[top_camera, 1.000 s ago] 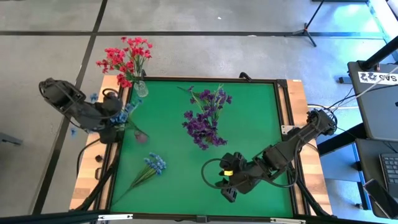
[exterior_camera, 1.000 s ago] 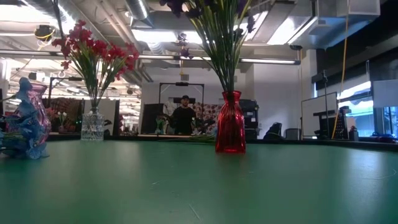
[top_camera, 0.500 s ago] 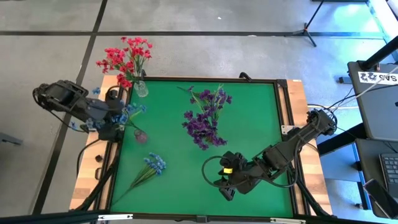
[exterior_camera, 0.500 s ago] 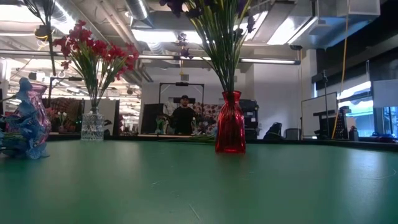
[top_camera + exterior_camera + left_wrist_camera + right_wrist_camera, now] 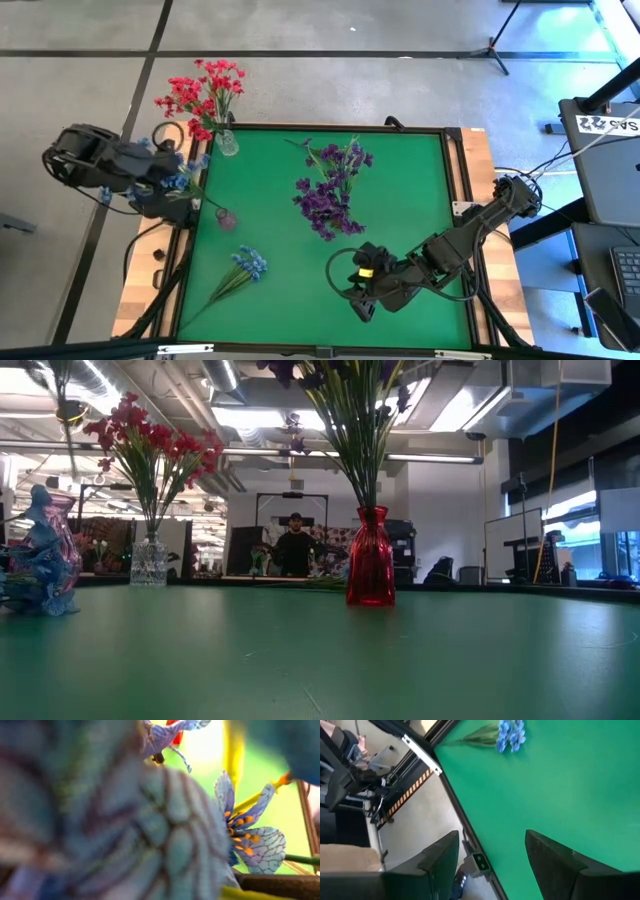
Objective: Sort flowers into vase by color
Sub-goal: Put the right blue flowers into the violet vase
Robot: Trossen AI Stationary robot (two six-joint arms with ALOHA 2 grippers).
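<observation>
the green table [image 5: 400, 240] carries the sorting so far: dark purple flowers [image 5: 330, 190] stand bunched in a red vase [image 5: 370, 560] near the middle, and red-pink flowers [image 5: 205, 95] fill a clear vase [image 5: 228, 143] at the far left corner, each colour kept to its own vessel. the left hand [image 5: 170, 180] hangs over the table's left edge, closed on a light blue sprig [image 5: 250, 835] and raised, probably to drop its stem into the pinkish vase [image 5: 226, 218] just beside it. the right hand [image 5: 365, 295] waits high near the front with its fingers apart and nothing between them. a second blue sprig [image 5: 245, 268] lies flat on the table near the front left, unsorted.
</observation>
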